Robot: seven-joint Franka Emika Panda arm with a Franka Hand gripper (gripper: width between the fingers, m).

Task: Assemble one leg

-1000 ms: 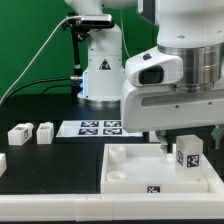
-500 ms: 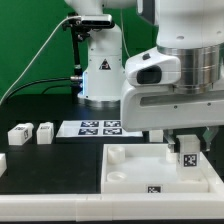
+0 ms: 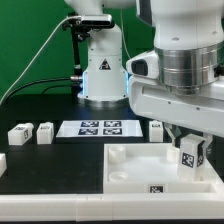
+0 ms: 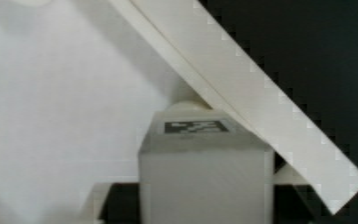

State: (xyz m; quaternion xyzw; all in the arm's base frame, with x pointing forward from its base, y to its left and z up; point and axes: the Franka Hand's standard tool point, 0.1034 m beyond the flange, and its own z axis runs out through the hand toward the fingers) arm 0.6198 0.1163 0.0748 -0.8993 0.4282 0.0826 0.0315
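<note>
Leg in hand: the leg point(image 3: 188, 155) stands upright between the fingers point(image 3: 176, 148), tag face toward the exterior camera, over the near corner of the panel point(image 3: 135, 168) on the exterior view's right.
Fingers: pinching the leg from either side; the gripper point(image 3: 189, 152) hangs straight down from the wrist.
Why held so: upright, though turned at an angle to the corner, most likely so the leg's lower end can meet a socket there; whether it is already seated cannot be told.
Spare legs: two point(image 3: 19, 133) point(image 3: 43, 132) lie on the counter point(image 3: 60, 165) at the exterior view's left, another point(image 3: 156, 127) beside the marker board point(image 3: 96, 127), all well apart from the work.
Exterior view only: the spare legs, the arm's bulk.
Wrist view only: the leg point(image 4: 201, 150) close up with the panel's rim edge point(image 4: 229, 75) running diagonally past it; the contact below stays hidden.
</note>
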